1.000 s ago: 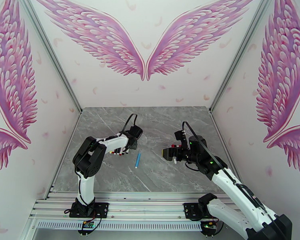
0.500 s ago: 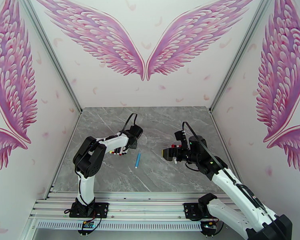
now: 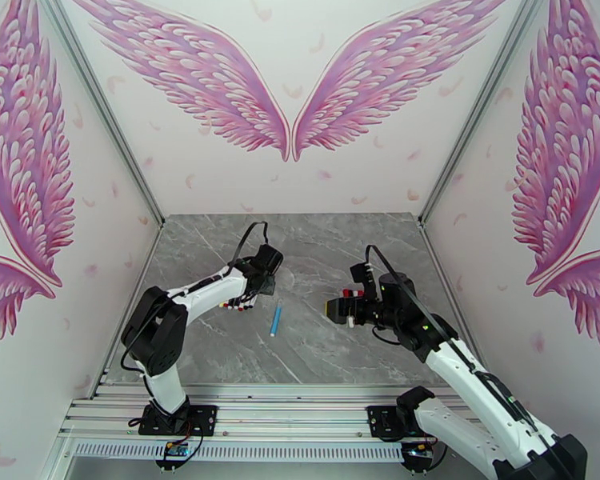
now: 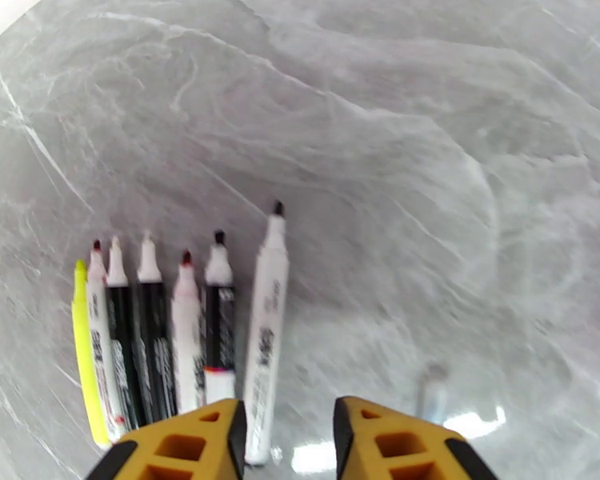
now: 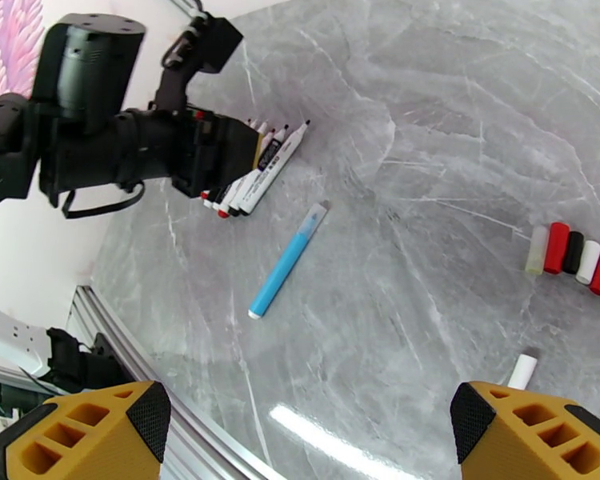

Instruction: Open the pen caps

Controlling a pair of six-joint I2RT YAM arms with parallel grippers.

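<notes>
Hovering low over the row of uncapped pens [image 4: 186, 338], left gripper [image 4: 288, 442] had its jaws slightly apart, gripping nothing. Right gripper [image 5: 308, 434] gaped wide, with the pen caps [image 5: 576, 258] lined up ahead and the blue pen [image 5: 288, 262] lying apart.

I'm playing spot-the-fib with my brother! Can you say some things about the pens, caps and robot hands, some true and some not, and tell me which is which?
1. The blue pen lies by itself, away from the row of pens. True.
2. The right gripper is holding a pen. False: it is open and empty.
3. The yellow pen lies in the middle of the row. False: it is at one end.
4. Loose pen caps sit side by side in a line. True.
</notes>
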